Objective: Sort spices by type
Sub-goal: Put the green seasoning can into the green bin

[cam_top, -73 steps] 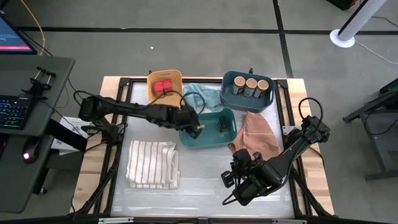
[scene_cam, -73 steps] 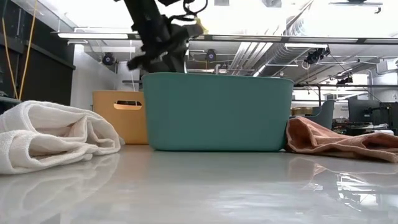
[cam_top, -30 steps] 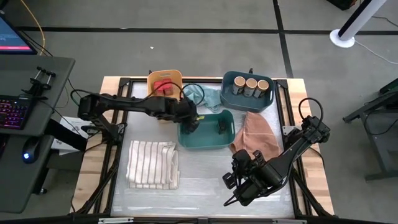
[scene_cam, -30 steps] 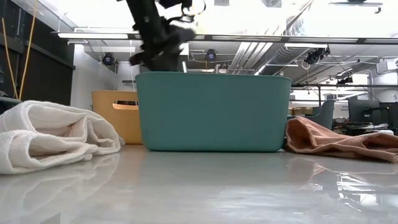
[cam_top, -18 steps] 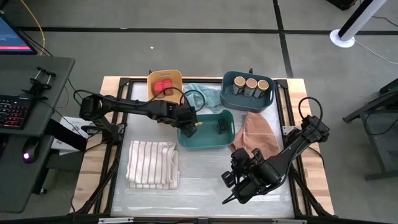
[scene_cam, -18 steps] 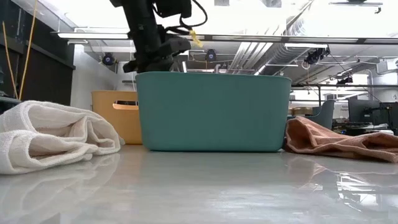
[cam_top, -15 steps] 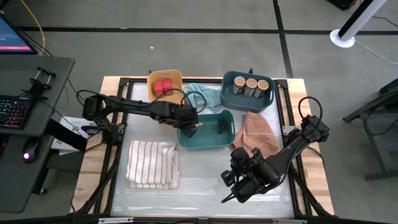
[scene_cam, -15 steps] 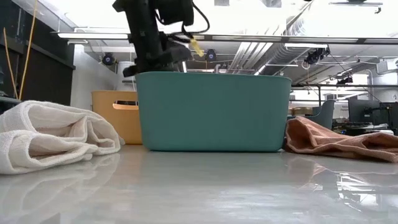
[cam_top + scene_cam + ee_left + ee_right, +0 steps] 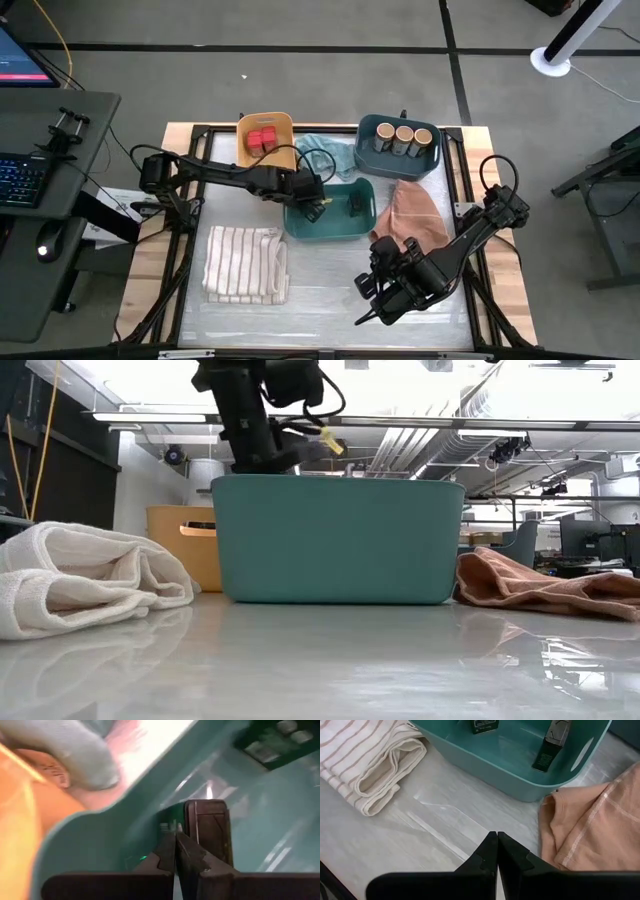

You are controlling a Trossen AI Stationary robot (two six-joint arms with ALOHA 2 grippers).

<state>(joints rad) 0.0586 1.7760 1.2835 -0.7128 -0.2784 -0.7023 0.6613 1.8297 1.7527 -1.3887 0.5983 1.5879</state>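
Lying inside the teal bin (image 9: 340, 225) at mid-table are two flat black tins: one (image 9: 210, 832) near the bin's left wall, right in front of the left gripper (image 9: 313, 200), and another (image 9: 357, 204) toward the bin's right side. In the left wrist view the left gripper's fingers (image 9: 187, 857) are pressed together with nothing between them, their tips just at the near tin's end; whether they touch it cannot be told. In the low view that gripper hangs at the bin's rim on the left.

Two red-topped square jars (image 9: 261, 139) sit side by side in the orange bin (image 9: 282, 127) at the table's back left. Three round dark jars with tan lids (image 9: 404, 135) stand in a row in the dark blue bin (image 9: 372, 153) at the back right.

A light teal cloth (image 9: 330, 156) lies between the orange and blue bins, behind the teal bin. A salmon cloth (image 9: 412, 215) lies just to the right of the teal bin, and a folded striped towel (image 9: 245, 262) lies at the front left.

The right gripper (image 9: 366, 305) waits over the table's front, near the salmon cloth, its fingers (image 9: 512, 857) closed tight and empty.
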